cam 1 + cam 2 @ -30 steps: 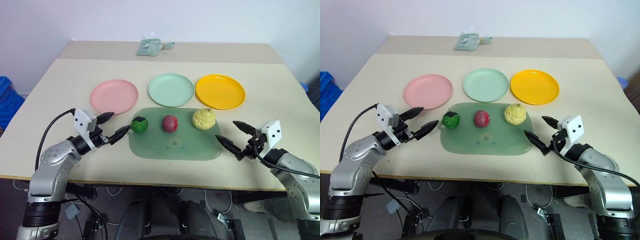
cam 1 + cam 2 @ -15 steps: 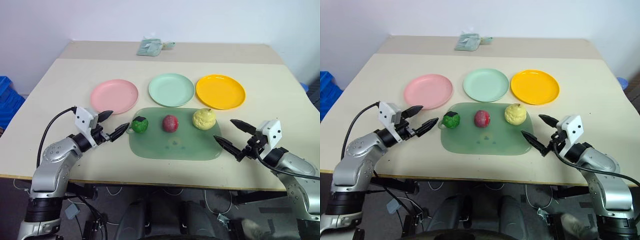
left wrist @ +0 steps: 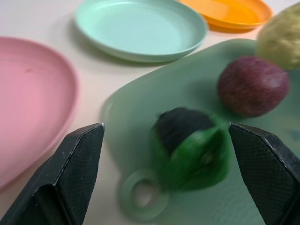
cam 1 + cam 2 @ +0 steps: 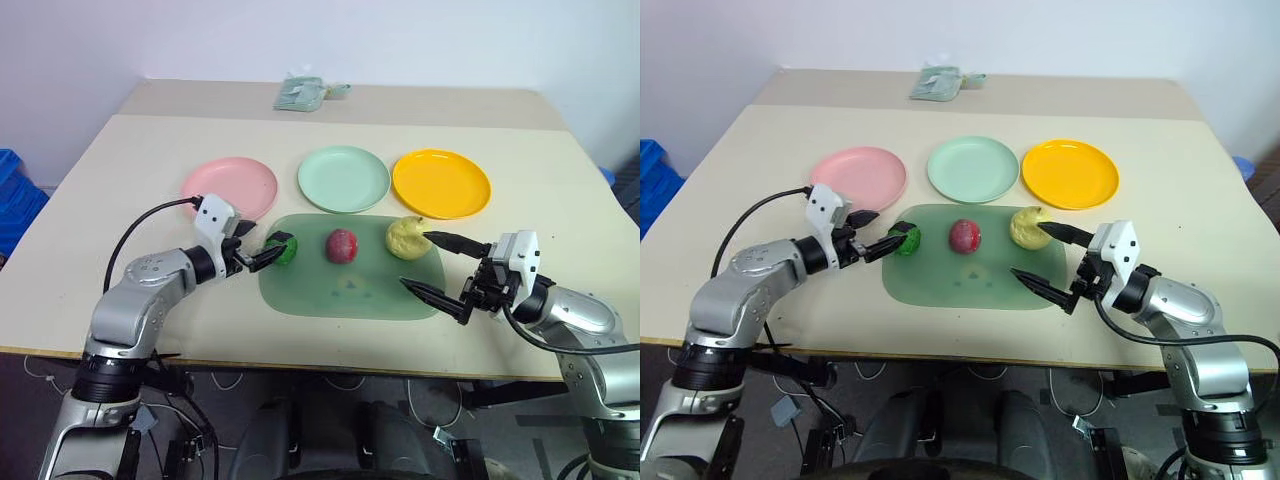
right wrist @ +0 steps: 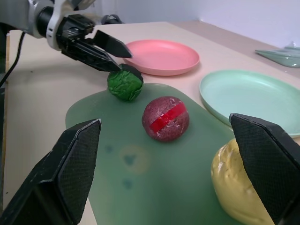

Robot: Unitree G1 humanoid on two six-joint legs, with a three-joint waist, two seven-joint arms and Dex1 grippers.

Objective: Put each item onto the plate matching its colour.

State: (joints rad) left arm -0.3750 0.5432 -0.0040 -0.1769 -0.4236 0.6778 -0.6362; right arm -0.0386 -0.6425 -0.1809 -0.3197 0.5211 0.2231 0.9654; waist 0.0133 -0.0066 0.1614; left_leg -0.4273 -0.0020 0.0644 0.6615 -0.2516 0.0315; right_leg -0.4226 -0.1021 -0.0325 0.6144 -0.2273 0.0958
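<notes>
Left claw (image 4: 262, 250), released, is bracketing the dark green fruit (image 4: 282, 250) at the left edge of the tray (image 4: 350, 290); we are reading this arm as the nearer one, the fruit lying straight ahead between its fingers. Right claw (image 4: 430, 265), also released, is flanking the pale yellow fruit (image 4: 405, 238). We are judging the mint green plate (image 4: 343, 178) as just beyond the tray.

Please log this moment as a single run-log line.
left gripper: open, at dark green fruit | right gripper: open, beside yellow fruit | red ball: on tray | plates: bare
</notes>
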